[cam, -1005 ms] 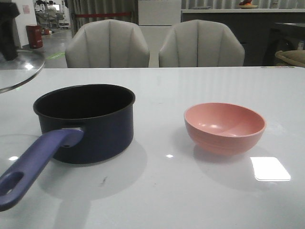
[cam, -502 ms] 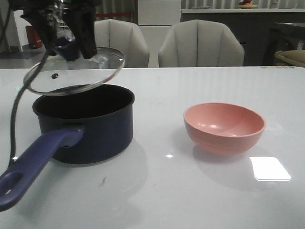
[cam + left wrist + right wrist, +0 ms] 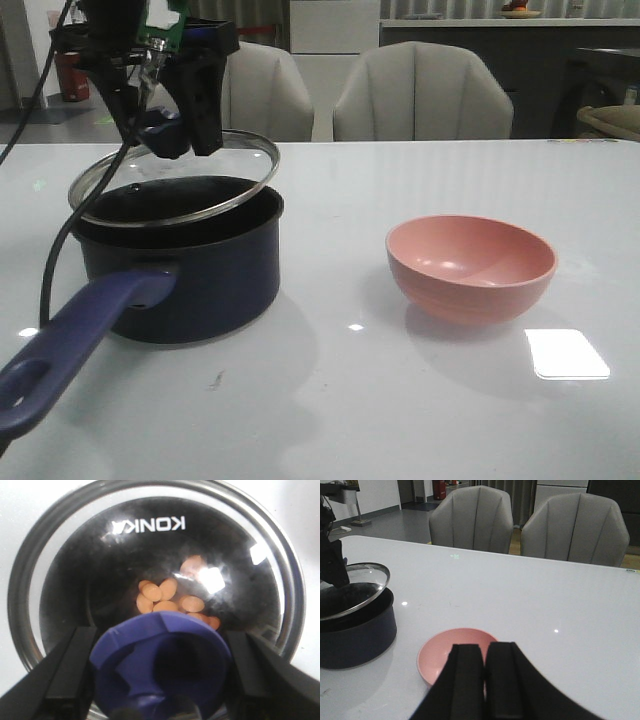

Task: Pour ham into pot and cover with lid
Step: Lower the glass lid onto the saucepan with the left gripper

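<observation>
Front view: left gripper (image 3: 165, 125) clamped on the lid (image 3: 175, 180) knob, tilted over the pot (image 3: 180, 260).
Right gripper (image 3: 484, 680): fingers pressed together, holding nothing.

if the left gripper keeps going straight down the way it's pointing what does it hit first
Likely the pot. The left gripper, shut on the lid by its knob, points down over the pot's mouth, so the lid's rim would probably meet the pot's rim first, above the ham.
</observation>
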`<state>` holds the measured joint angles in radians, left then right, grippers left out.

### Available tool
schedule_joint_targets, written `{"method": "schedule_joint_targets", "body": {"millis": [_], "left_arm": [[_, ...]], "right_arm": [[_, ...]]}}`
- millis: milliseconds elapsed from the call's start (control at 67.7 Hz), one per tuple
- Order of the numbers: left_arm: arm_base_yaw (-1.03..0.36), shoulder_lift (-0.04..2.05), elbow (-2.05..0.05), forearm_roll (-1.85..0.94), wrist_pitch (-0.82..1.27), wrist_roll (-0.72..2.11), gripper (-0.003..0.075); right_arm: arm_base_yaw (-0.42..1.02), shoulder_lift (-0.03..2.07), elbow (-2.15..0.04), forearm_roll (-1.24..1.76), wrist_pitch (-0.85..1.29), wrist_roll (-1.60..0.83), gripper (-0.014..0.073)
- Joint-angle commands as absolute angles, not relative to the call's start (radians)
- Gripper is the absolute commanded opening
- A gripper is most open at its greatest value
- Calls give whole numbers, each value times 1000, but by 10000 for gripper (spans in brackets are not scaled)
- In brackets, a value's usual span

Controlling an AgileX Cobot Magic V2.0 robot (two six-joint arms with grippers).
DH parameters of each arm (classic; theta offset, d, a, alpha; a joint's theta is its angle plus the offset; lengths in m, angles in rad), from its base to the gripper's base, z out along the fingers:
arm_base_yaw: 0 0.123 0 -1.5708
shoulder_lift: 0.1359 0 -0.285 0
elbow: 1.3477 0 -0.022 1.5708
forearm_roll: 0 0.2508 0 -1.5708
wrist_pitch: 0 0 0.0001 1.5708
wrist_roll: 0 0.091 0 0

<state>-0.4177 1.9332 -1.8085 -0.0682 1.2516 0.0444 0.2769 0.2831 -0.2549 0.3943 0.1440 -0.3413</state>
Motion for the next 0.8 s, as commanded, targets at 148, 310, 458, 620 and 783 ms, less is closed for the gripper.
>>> {"method": "schedule_joint_targets", "body": {"millis": [148, 310, 458, 620, 783], "left_arm": [[-425, 1832, -1822, -67, 1270, 43, 239], [-425, 1826, -1794, -55, 1270, 43, 239], [-425, 1842, -1794, -82, 1270, 43, 239], [-425, 1875, -1789, -82, 1270, 43, 248], [-425, 1883, -1789, -74, 1270, 43, 278]], "right_arm": [[275, 290, -285, 399, 74, -342, 169], [275, 290, -285, 399, 74, -342, 169], [275, 290, -285, 399, 74, -342, 169], [275, 290, -285, 399, 74, -342, 169], [275, 290, -285, 399, 74, -342, 169]]}}
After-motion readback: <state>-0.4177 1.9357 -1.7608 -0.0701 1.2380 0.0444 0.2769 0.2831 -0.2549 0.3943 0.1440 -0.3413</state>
